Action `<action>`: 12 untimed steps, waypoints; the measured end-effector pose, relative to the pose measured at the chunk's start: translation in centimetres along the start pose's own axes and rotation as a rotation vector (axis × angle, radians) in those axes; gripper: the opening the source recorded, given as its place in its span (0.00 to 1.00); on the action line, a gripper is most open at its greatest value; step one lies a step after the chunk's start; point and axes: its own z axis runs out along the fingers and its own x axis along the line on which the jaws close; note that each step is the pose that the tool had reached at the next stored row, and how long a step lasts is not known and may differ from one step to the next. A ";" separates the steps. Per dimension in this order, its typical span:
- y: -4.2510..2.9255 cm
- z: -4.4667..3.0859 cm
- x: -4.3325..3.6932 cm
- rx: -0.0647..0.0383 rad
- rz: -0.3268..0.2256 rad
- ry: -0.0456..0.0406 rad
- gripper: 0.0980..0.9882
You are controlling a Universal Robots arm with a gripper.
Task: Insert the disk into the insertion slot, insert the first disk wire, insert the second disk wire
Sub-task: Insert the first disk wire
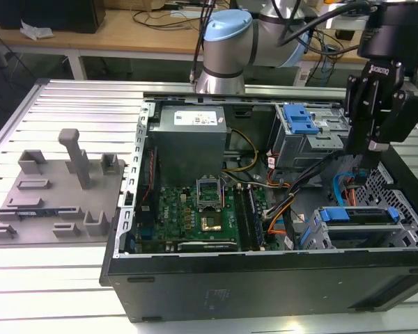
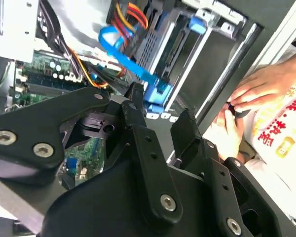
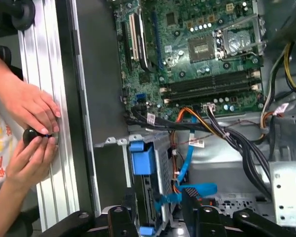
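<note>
The disk sits inside the insertion slot, the low grey perforated cage at the case's front corner on the exterior view's right. Its blue carrier handle faces out of the cage. A flat blue wire loops above the cage, and its blue end runs to the disk in the cage. My gripper hovers above this corner of the case, clear of the cage. In both wrist views the gripper is open, its black fingers spread with nothing gripped between them.
A person's hands hold a small black object at the slatted table edge beside the case. The motherboard, a grey power supply and a taller cage with a blue latch are inside the case. A grey fixture plate lies at the exterior view's left.
</note>
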 end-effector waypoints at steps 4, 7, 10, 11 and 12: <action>-1.64 -0.03 -0.97 -0.001 0.003 0.0014 0.45; -2.58 0.12 -1.81 -0.001 0.004 0.0015 0.45; -2.51 0.56 -2.90 -0.002 0.011 0.0015 0.45; -2.47 0.62 -2.96 0.002 0.016 0.0011 0.45; -2.45 0.66 -2.99 0.005 0.019 0.0009 0.45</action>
